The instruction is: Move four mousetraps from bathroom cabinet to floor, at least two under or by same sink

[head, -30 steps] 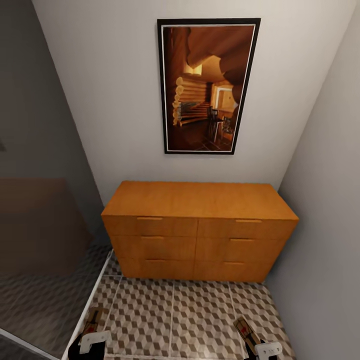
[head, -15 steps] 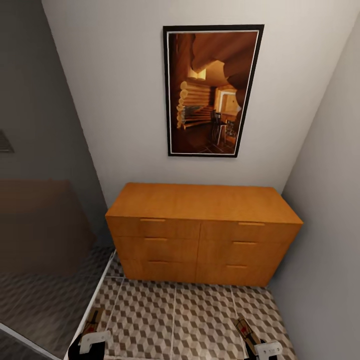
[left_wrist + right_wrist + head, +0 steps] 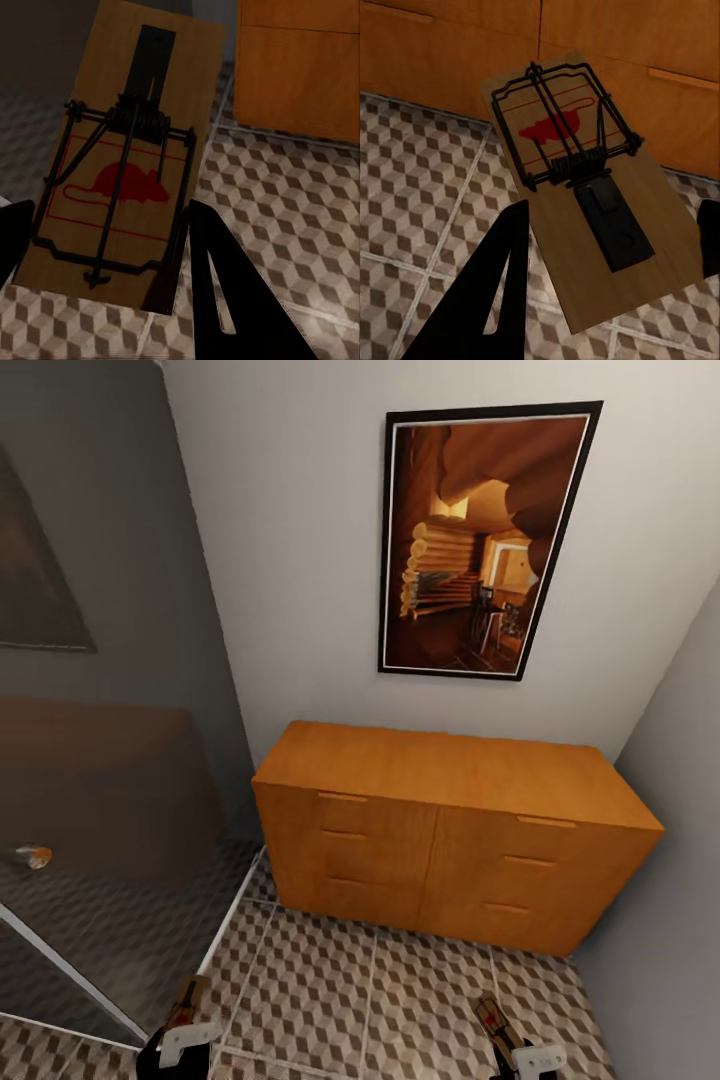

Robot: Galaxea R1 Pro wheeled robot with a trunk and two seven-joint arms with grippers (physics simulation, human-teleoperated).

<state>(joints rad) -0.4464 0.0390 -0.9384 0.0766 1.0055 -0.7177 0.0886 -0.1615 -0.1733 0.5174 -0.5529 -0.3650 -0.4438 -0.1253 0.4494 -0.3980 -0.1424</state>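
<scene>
Each gripper holds one mousetrap above the cube-patterned bathroom floor (image 3: 330,990). My left gripper (image 3: 186,1022) is shut on a brown wooden mousetrap (image 3: 187,998), seen close up as the mousetrap (image 3: 127,172) with dark wire and a red mouse print, between the black fingers (image 3: 225,292). My right gripper (image 3: 506,1042) is shut on a second mousetrap (image 3: 490,1018), the same mousetrap (image 3: 577,187) gripped at its rear between black fingers (image 3: 487,300). The orange-brown cabinet (image 3: 450,830) stands ahead against the wall, all its drawers closed. The other two mousetraps and the sink are out of view.
A dark-framed picture (image 3: 485,540) hangs above the cabinet. A smoky glass partition (image 3: 100,810) with a white floor strip (image 3: 225,925) closes the left side, with a small round knob on it. A grey wall (image 3: 680,840) bounds the right.
The whole view has swung, so the cabinet and picture sit further right and more of the glass partition shows: the camera moved. Both grippers stay shut on their mousetraps.
</scene>
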